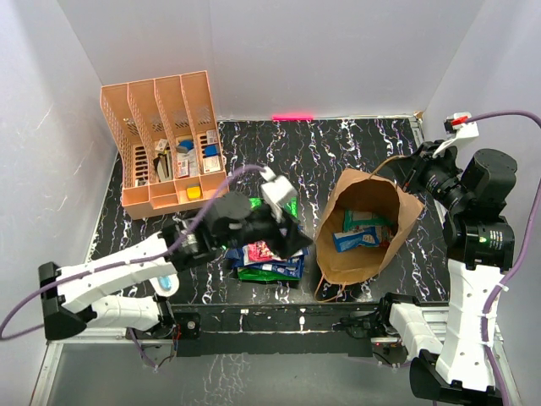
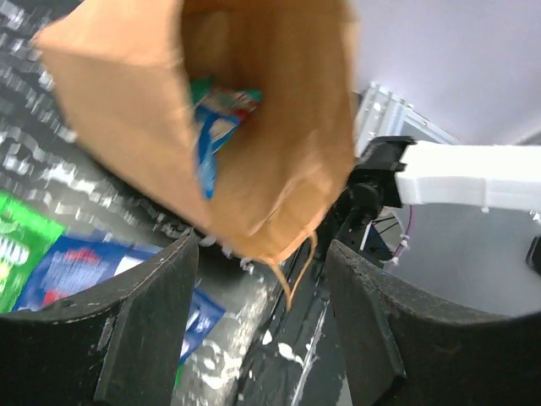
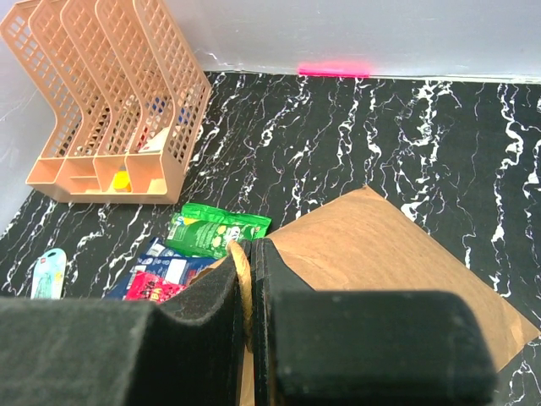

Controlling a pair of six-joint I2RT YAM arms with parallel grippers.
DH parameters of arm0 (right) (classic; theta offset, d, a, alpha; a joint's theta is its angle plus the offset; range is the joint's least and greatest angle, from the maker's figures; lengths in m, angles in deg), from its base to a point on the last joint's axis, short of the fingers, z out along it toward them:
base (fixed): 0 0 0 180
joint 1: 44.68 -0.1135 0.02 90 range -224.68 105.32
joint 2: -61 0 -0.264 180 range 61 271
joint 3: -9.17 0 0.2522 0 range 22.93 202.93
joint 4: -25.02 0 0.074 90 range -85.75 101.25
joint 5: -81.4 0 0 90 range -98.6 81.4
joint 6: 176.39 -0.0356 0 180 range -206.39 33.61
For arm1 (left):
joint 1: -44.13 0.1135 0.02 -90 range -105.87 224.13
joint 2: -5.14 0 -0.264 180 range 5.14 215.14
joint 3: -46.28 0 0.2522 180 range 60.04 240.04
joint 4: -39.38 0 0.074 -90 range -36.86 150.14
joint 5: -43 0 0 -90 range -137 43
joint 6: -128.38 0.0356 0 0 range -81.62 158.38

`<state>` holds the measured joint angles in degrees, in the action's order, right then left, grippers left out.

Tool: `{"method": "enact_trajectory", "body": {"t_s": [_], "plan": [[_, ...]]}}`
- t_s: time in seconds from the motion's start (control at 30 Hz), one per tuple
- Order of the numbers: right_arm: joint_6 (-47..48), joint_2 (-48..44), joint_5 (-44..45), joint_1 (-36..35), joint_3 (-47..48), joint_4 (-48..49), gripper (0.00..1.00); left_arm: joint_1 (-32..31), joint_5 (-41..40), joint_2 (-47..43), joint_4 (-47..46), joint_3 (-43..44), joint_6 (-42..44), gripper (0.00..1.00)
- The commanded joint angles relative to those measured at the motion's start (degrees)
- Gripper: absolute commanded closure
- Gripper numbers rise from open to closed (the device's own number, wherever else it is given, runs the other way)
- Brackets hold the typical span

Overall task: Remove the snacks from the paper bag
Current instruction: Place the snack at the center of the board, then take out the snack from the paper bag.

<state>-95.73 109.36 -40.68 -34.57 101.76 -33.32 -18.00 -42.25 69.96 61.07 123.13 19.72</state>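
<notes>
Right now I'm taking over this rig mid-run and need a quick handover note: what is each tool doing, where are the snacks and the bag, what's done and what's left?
Left tool: open, empty, above the pile of packets.
Right tool: shut on the rim of the paper bag, mouth open.
Done: green, blue and red packets lie piled on the table, left of the bag.
Left: at least two are inside the bag, a blue-and-white packet and a teal packet.
</notes>
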Motion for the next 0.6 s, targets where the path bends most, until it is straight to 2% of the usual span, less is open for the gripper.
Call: {"method": "enact_trajectory", "body": {"t_s": [0.0, 0.07, 0.13, 0.23, 0.33, 0.47, 0.57], "plan": [[0.0, -0.8, -1.8, -0.3, -0.2, 5.4, 0.92, -11.7, -8.9, 5.9, -9.1, 3.2, 17.0, 0.39], [0.4, -0.9, -2.5, -0.3, 0.0, 5.6, 0.92, -17.4, -11.2, 9.9, -11.0, 4.7, 23.2, 0.39], [0.5, -1.0, -3.2, -0.3, 0.0, 5.8, 0.92, -19.6, -11.7, 14.9, -11.3, 7.4, 25.7, 0.41], [0.2, -1.2, -3.7, -0.3, 0.3, 6.0, 0.92, -19.9, -12.4, 21.6, -10.7, 11.3, 26.1, 0.49], [-0.1, -1.2, -3.9, -0.3, 0.7, 6.0, 0.92, -19.9, -14.3, 27.3, -11.5, 13.7, 26.6, 0.70], [-0.3, -1.1, -3.8, -0.3, 1.0, 5.7, 0.92, -19.7, -17.7, 33.7, -11.2, 17.9, 26.3, 0.78], [-0.3, -1.0, -3.8, -0.3, 1.4, 5.6, 0.92, -18.0, -18.8, 36.6, -12.0, 19.4, 22.1, 0.85]]}}
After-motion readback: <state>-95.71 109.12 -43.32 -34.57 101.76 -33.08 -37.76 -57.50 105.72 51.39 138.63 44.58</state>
